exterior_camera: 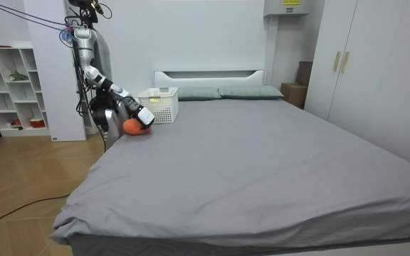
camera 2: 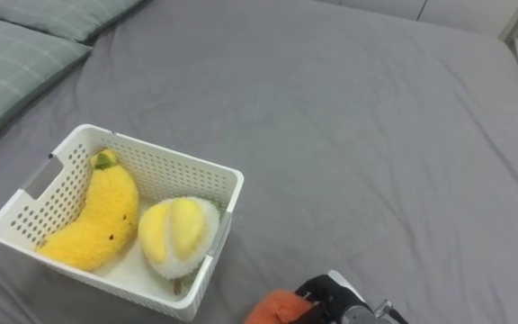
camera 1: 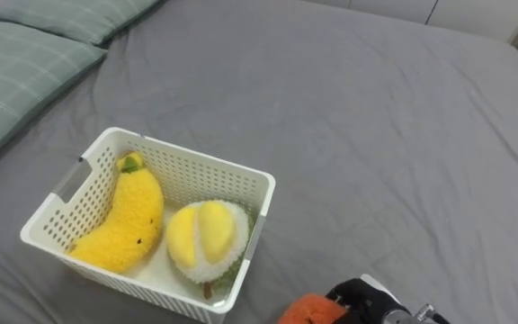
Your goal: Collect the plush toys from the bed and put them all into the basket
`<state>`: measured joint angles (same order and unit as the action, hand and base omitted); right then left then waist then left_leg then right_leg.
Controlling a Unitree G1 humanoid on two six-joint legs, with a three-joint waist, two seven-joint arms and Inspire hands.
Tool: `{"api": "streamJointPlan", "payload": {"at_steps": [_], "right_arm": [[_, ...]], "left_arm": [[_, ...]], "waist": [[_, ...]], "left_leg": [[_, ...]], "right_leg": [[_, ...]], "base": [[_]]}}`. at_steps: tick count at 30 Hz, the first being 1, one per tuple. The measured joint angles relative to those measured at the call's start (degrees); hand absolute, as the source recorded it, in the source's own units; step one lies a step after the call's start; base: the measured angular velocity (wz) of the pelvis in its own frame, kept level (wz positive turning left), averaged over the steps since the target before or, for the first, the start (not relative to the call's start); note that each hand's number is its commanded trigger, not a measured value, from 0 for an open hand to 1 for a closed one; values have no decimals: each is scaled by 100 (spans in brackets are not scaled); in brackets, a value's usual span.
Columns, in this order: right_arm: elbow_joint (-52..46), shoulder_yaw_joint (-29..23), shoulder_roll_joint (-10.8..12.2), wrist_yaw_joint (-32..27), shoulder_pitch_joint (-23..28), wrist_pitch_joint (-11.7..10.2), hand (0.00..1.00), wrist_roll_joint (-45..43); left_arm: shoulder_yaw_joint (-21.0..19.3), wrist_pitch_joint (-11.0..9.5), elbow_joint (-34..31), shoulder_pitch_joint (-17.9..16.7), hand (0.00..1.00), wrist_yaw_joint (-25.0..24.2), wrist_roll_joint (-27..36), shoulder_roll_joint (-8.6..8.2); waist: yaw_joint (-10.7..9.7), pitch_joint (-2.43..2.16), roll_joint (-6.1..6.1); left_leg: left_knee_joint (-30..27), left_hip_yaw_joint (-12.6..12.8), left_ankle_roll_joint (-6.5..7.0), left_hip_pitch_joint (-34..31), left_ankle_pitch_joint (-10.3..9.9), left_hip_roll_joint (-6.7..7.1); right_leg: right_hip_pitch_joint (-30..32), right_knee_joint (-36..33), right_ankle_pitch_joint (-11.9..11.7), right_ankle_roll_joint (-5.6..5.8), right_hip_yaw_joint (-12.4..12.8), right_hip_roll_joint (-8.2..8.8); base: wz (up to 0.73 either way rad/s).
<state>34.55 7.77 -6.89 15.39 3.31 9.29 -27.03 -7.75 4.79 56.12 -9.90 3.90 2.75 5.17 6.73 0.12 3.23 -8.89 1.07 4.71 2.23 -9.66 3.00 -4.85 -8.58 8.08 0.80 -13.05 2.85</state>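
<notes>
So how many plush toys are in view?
3: a yellow banana and a round yellow-and-white toy in the white basket, and an orange toy in the right hand.

No text, number or brand can be read. One yellow label is on a white wall unit, high above and well apart from the right hand, toward the room view's right. Its print is too small to read.
</notes>
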Motion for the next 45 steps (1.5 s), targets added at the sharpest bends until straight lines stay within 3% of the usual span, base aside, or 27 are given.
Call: {"api": "streamJointPlan", "payload": {"at_steps": [10,20,27,30,34,39,45], "right_arm": [[-446,-1,2,112,-1,17,100,-203],[-2449,-78,-169,123,9,72,100,-245],[-3359,-464,-336,71,6,79,100,-244],[-3838,-528,-426,59,0,79,100,-252],[-4286,-681,-420,0,-42,80,100,-253],[-4724,-688,-379,-38,-100,80,100,-251],[-4860,-688,-314,-108,-356,79,100,-250]], "left_arm": [[-39,-1,22,-13,0,-28,-4,-3],[-285,8,34,10,0,-73,-7,1],[-321,7,162,27,0,-45,-14,1],[-346,-1,211,22,0,-29,-61,13],[-449,-18,225,24,0,24,-60,33],[-454,-18,302,6,0,100,-60,105],[-441,-56,313,12,0,100,-100,94]], "waist": [[13,10,12],[-10,1,138],[-25,52,60],[-22,39,79],[-30,33,185],[-20,-8,286],[-5,38,223]], "left_leg": [[3,15,1,29,2,1],[-24,64,5,50,0,0],[-2,106,7,40,-4,-6],[25,126,4,40,-2,-18],[25,153,5,42,-2,-20],[21,164,7,72,-2,-18],[39,172,12,99,-15,-23]], "right_leg": [[-8,-8,0,0,51,-1],[-7,-7,0,0,110,-1],[23,-33,0,0,150,-2],[43,-44,3,-3,169,-12],[47,-43,3,-2,184,-10],[38,-44,1,0,211,-10],[10,-57,2,0,210,-10]], "base": [[-1],[-3],[-3],[-3],[0],[0],[0]]}}
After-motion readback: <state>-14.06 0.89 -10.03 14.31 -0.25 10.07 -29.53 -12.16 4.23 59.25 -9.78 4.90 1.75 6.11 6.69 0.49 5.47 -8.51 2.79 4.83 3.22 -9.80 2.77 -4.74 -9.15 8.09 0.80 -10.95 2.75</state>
